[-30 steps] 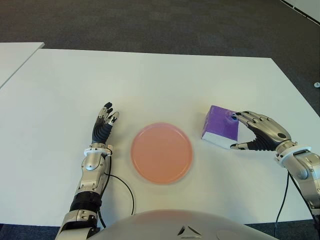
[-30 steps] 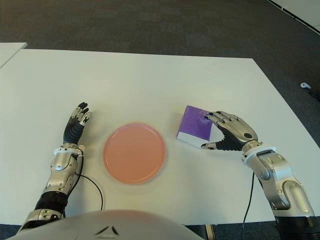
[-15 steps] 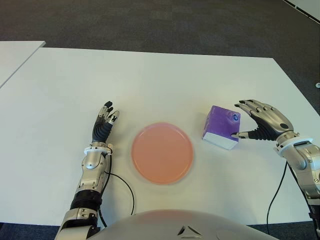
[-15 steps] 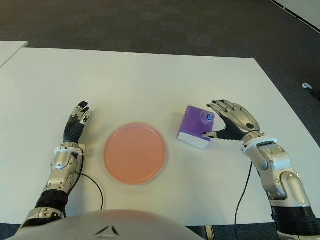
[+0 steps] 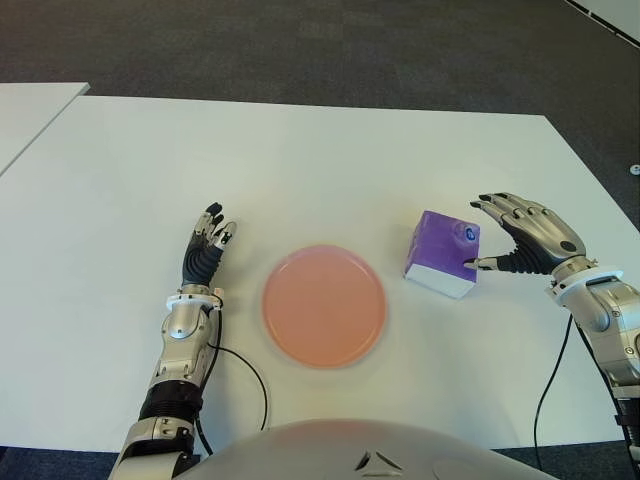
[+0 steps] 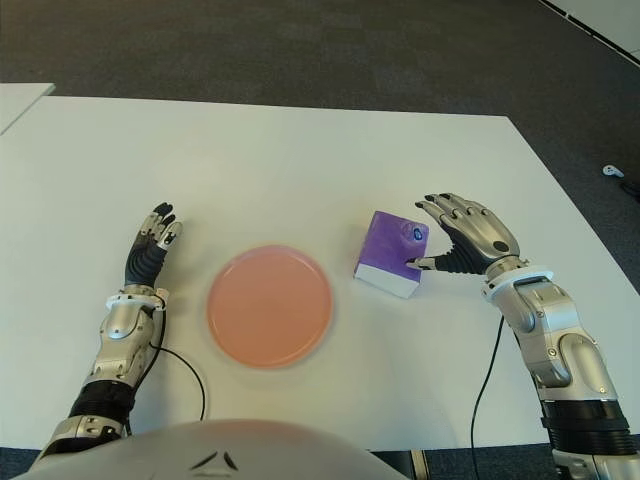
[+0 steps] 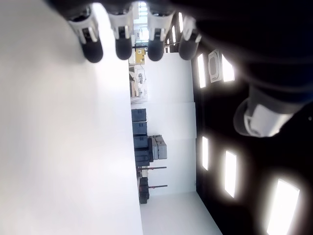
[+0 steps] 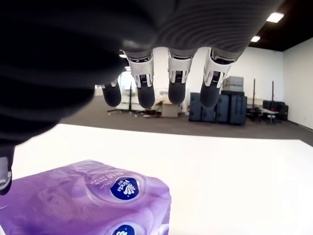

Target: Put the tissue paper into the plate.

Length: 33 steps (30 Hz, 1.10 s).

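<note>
Tissue pack lying on the table, right of the empty plate; transfer not begun. Right hand hovering beside pack, fingers spread, gripping nothing. Left hand idling left of plate, fingers relaxed.

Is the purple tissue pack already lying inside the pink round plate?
No, the purple tissue pack lies on the white table, right of the pink round plate.
</note>
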{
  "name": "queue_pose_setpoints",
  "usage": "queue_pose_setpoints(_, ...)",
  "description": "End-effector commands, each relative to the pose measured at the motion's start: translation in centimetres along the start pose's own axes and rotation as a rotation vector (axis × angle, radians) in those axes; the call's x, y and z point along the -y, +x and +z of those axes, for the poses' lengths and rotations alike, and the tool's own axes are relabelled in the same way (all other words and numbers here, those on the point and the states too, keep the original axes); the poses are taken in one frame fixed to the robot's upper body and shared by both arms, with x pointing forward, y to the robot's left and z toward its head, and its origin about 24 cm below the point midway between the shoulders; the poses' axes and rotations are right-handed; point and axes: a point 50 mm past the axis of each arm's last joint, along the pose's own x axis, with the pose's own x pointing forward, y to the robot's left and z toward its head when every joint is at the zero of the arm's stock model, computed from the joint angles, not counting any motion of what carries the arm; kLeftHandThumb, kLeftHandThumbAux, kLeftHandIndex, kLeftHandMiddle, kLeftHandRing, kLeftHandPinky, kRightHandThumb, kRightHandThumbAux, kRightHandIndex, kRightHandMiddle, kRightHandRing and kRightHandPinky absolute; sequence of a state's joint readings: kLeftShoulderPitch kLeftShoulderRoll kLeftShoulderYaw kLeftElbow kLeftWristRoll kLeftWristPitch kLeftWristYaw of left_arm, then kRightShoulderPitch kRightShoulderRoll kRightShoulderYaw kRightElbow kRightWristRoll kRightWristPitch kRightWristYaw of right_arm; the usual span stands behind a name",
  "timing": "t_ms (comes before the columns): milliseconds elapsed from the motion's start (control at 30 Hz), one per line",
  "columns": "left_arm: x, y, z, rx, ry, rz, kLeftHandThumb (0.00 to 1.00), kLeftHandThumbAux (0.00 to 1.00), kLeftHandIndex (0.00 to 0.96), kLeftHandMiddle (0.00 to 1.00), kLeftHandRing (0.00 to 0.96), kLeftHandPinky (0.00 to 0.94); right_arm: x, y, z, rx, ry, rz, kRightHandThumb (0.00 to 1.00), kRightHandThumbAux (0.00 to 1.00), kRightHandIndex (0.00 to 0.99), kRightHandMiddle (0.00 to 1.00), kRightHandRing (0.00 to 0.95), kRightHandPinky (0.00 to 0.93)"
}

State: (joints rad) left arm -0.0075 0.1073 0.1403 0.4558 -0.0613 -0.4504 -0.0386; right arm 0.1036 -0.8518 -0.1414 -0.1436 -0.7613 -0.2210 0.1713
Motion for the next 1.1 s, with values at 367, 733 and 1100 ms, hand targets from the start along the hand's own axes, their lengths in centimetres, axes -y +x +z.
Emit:
queue_pose_setpoints(367,0.1,-1.0,-1.6,-0.087,-0.013,-0.020,0.000,0.461,0.000,0.000,0.000,0.000,-0.1,0.8,0.6,0.071,0.025,-0.018,0.155,0.415,0.000,0.000,0.000,0.000)
queue_pose_setpoints(733,0.2,-1.0,-1.5,-0.080,-0.017,-0.024,0.000,0.462,0.000,0.000,0.000,0.000,0.0,1.1,1.1,0.113,0.032,-0.023,0.159,0.392,0.000,0.000,0.000,0.000)
queue_pose_setpoints(1100,0.3,-1.0,-1.4,-0.079,-0.015,-0.024,0.000,0.467,0.000,0.000,0.000,0.000,-0.4,1.3,1.7,0.144,0.051,0.006,0.171,0.401,0.000,0.000,0.000,0.000)
